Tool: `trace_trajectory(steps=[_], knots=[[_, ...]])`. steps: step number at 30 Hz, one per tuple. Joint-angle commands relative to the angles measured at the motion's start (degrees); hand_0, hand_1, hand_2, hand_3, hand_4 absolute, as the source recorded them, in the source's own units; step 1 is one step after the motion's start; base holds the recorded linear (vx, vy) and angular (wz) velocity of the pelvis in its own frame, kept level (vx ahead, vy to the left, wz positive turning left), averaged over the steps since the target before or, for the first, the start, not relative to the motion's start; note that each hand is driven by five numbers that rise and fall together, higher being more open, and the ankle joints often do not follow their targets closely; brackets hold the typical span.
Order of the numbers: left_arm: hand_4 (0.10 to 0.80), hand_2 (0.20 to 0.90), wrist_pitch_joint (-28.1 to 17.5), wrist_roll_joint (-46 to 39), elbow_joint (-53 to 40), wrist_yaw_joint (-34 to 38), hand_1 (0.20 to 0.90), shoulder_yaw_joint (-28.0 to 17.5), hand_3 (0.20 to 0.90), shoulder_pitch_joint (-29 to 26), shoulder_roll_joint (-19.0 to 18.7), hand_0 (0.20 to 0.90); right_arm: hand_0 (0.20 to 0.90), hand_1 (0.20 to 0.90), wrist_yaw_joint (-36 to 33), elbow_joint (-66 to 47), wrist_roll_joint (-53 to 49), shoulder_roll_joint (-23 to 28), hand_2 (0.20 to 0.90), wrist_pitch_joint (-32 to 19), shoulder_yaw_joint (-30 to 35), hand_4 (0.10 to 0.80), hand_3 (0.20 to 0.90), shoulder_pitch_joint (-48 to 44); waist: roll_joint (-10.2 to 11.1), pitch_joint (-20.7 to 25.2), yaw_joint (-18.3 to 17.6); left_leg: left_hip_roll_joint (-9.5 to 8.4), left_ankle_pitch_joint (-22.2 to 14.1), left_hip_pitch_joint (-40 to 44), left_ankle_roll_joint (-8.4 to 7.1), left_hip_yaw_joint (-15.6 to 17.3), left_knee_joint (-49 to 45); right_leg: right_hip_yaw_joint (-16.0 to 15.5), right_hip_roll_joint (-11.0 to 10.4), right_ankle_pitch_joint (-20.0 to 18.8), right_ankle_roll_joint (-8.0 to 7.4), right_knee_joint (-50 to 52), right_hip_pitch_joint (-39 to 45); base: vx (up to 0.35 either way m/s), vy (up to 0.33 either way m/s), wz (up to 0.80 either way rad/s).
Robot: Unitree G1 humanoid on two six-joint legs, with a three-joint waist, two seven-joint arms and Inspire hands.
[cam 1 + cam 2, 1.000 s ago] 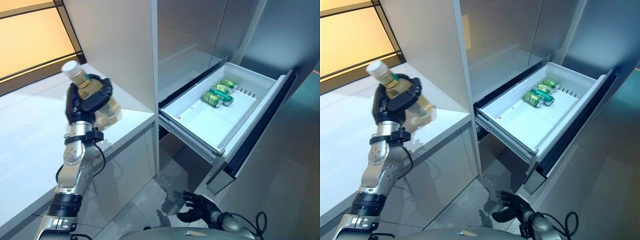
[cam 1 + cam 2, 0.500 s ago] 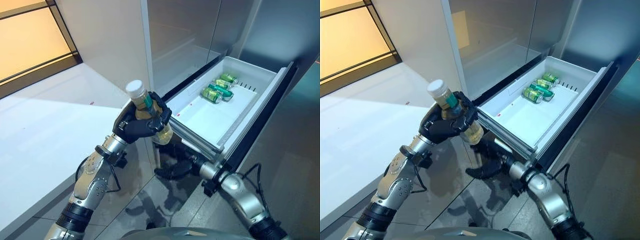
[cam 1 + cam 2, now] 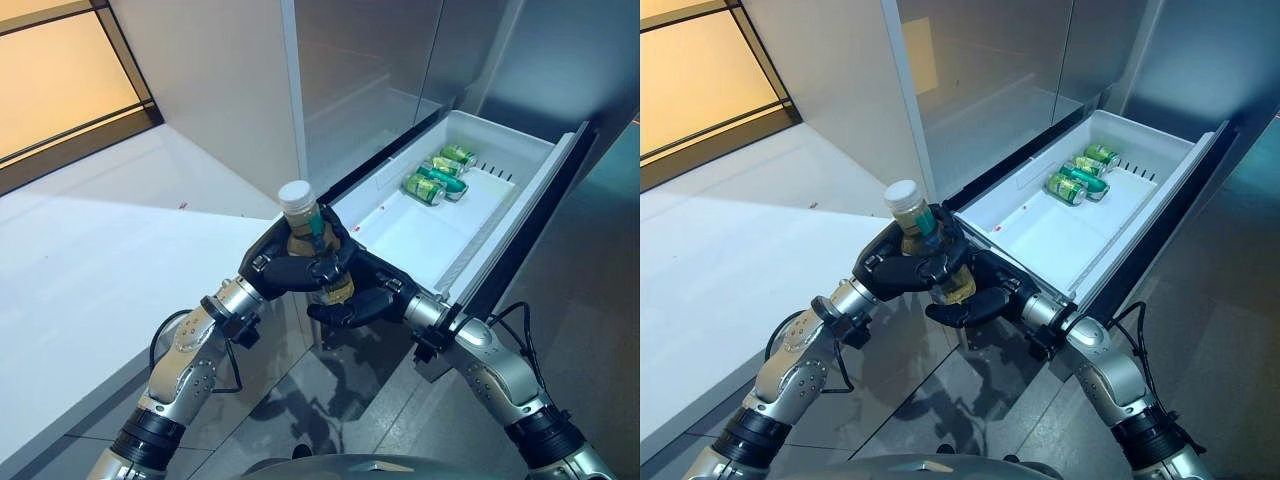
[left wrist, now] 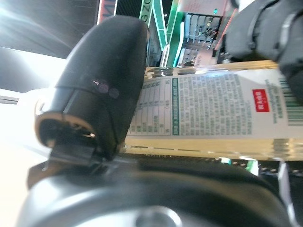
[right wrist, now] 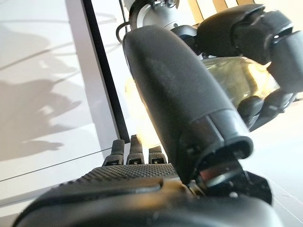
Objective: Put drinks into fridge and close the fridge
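Note:
A bottle point(image 3: 305, 222) of yellowish drink, with a white cap and a green label, stands upright in front of the fridge's open white drawer point(image 3: 399, 240). My left hand point(image 3: 285, 272) is shut round its middle; in the left wrist view the thumb point(image 4: 104, 85) lies across the label point(image 4: 213, 109). My right hand point(image 3: 358, 305) sits just below and to the right, open, fingers relaxed against the bottle's lower end. In the right wrist view the bottle point(image 5: 232, 78) shows past the thumb point(image 5: 180, 94). Four green cans point(image 3: 436, 180) lie at the drawer's far end.
A white counter point(image 3: 90, 260) fills the left side, ending beside the fridge. The steel upper fridge front point(image 3: 370, 60) rises behind the drawer. The drawer's dark front panel point(image 3: 525, 250) juts out to the right over the grey floor point(image 3: 590, 330).
My left hand has carried the bottle from above the counter rightward and down to the drawer's near corner. My right hand has risen from floor level to the bottle's base.

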State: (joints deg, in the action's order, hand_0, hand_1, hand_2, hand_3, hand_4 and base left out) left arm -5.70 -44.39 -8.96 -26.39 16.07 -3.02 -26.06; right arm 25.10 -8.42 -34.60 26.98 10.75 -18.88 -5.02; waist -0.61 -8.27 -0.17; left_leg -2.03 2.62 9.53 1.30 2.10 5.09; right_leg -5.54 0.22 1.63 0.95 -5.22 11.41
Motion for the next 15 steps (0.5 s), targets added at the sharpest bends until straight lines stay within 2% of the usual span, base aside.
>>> trace_trajectory(steps=[1, 5, 9, 12, 13, 14, 15], knots=[[0.1, 0.3, -7.7, 0.7, -5.5, 1.2, 0.3, 0.8, 0.2, -9.3, 1.2, 0.3, 0.9, 0.9, 3.1, -9.6, -6.8, -1.6, 0.9, -2.6, 0.8, 0.8, 0.9, -7.6, 0.8, 3.7, -0.1, -0.93, -5.0, 0.7, 0.81, -0.5, -0.1, -0.5, 0.0, 1.3, -3.23, 3.7, -2.8, 0.0, 0.0, 0.0], [0.1, 0.3, -10.8, 4.6, -4.4, 3.4, 0.3, 1.5, 0.2, -9.9, 0.5, 0.3, 0.9, 0.9, 4.2, -9.8, -7.0, -1.0, 0.9, -2.6, 0.1, 0.8, 0.9, -8.2, 1.0, 3.8, -0.1, -0.85, -5.1, 0.7, 0.72, -0.3, -0.2, -0.5, 0.0, 1.3, -3.22, 3.7, -2.8, 0.0, 0.0, 0.0], [0.1, 0.3, -10.2, 5.4, -3.9, 4.0, 0.3, 2.2, 0.2, -10.2, 0.1, 0.3, 0.9, 0.9, 3.7, -10.3, -5.7, -0.5, 0.9, -2.7, -0.2, 0.8, 0.9, -8.6, 1.2, 3.8, -0.2, -0.81, -5.1, 0.7, 0.68, -0.1, -0.3, -0.4, 0.1, 1.2, -3.21, 3.6, -2.8, 0.0, 0.0, 0.0], [0.1, 0.3, -9.7, 2.9, -3.9, 2.6, 0.3, 2.4, 0.2, -10.2, -0.1, 0.3, 0.9, 0.9, 2.9, -10.5, -6.5, 0.6, 0.9, -2.1, 0.2, 0.8, 0.9, -9.2, 1.2, 3.9, -0.4, -0.76, -5.1, 0.7, 0.65, 0.0, -0.4, -0.2, 0.2, 1.1, -3.21, 3.6, -2.8, 0.0, 0.0, 0.0], [0.1, 0.3, -9.8, 1.9, -3.9, 1.9, 0.3, 2.5, 0.2, -10.2, 0.1, 0.3, 0.559, 0.559, 2.7, -10.5, -6.5, 0.6, 0.559, -1.8, 0.3, 0.402, 0.502, -9.1, 1.2, 3.8, -0.5, -0.76, -5.1, 0.8, 0.65, 0.0, -0.4, -0.2, 0.2, 1.1, -3.22, 3.5, -2.8, 0.0, 0.0, 0.0], [0.1, 0.3, -10.0, 1.0, -4.0, 1.2, 0.3, 2.6, 0.2, -10.2, 0.4, 0.3, 0.3, 0.3, 2.3, -10.4, -6.4, 0.5, 0.3, -1.9, 0.3, 0.1, 0.2, -9.0, 1.2, 3.8, -0.5, -0.75, -5.1, 0.8, 0.65, 0.1, -0.4, -0.1, 0.2, 1.1, -3.22, 3.5, -2.7, 0.0, 0.0, 0.0], [0.1, 0.3, -11.2, -0.4, -4.2, 0.1, 0.3, 2.8, 0.2, -10.1, 1.0, 0.3, 0.3, 0.3, 2.3, -10.4, -6.1, 0.4, 0.3, -1.9, 0.4, 0.1, 0.2, -8.9, 1.2, 3.8, -0.6, -0.73, -5.1, 0.8, 0.65, 0.1, -0.4, -0.1, 0.2, 1.1, -3.2, 3.5, -2.8, 0.0, 0.0, 0.0]])
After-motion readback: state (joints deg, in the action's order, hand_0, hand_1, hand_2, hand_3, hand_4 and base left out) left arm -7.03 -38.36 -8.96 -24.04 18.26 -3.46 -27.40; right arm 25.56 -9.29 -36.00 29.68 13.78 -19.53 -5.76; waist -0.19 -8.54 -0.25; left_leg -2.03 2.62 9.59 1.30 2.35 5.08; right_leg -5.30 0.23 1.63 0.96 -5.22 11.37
